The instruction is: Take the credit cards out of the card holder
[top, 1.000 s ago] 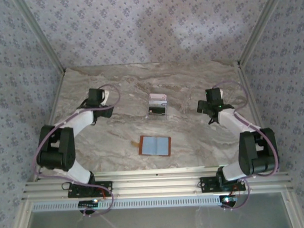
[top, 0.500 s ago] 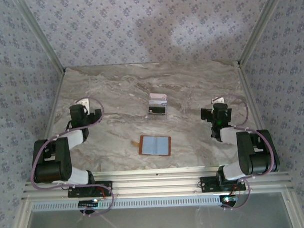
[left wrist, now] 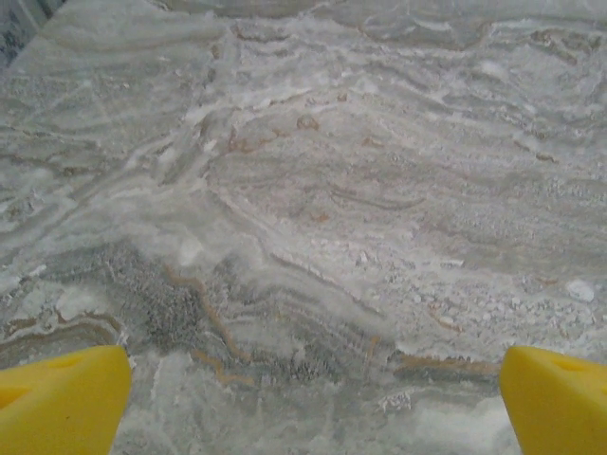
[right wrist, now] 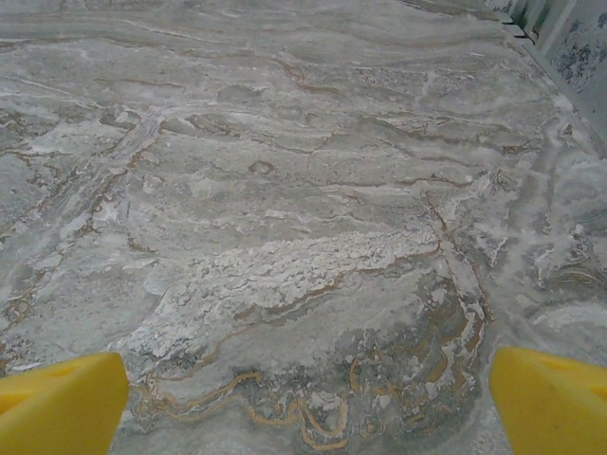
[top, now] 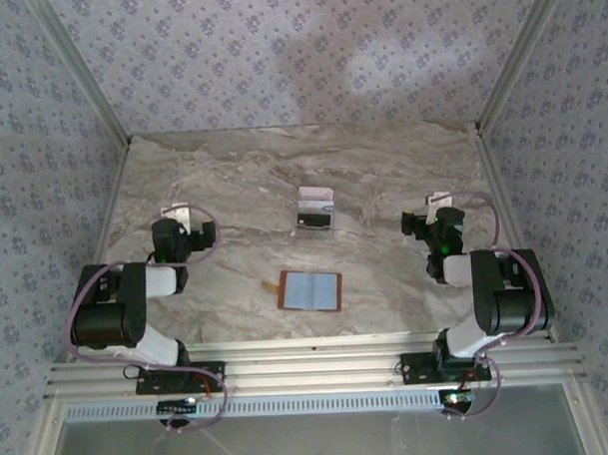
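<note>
Surface: marble-look table (top: 232, 170), closed in by walls (top: 278, 49) with a small flower pattern.
Card holder: the card holder (top: 309, 289) is the small clear stand in the middle of the top view.
Credit cards: the credit cards (top: 315, 209) lie in the middle of the frame, in the holder. The pale one is farther up and the dark one is right below; whether they overlap cannot be told.
Left gripper: the left gripper (left wrist: 308, 403) is spread wide with nothing between its yellow fingers, over bare marble at the left of the top view.
Right gripper: the right gripper (right wrist: 305, 403) is equally wide and holds nothing, at the right side.
Done: no card is out yet.
Left: all the cards are still to be taken out of the holder.
</note>
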Controlling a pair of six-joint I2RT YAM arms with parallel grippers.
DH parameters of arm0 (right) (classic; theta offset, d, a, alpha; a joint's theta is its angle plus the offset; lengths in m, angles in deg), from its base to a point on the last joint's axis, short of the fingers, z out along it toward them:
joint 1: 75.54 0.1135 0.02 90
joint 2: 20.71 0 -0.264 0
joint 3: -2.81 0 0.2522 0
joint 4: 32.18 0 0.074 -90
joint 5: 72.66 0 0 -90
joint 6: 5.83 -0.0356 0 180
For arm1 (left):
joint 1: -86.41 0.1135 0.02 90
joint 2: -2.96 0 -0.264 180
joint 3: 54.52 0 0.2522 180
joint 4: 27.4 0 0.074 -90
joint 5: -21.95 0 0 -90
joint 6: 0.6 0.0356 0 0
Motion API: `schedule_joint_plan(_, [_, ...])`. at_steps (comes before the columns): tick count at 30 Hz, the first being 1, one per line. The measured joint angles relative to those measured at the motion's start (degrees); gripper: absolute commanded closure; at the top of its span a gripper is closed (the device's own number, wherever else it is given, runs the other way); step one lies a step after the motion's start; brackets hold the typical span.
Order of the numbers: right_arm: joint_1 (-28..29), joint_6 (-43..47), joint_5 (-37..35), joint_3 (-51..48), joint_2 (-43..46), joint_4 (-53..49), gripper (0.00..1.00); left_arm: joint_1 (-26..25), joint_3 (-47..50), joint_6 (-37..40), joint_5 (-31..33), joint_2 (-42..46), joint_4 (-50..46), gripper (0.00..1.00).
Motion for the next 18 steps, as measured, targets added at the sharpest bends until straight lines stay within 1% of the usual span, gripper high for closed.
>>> schedule_joint_plan(4, [0.0, 0.0, 0.0, 0.0, 0.0, 0.6, 0.0, 0.1, 0.0, 0.0, 1.5, 0.0, 1.0, 0.0])
schedule_joint_plan(18, [0.0, 0.0, 0.5, 0.0, 0.0, 0.8, 0.0, 1.2, 0.0, 0.0, 0.9, 0.0, 1.0, 0.0])
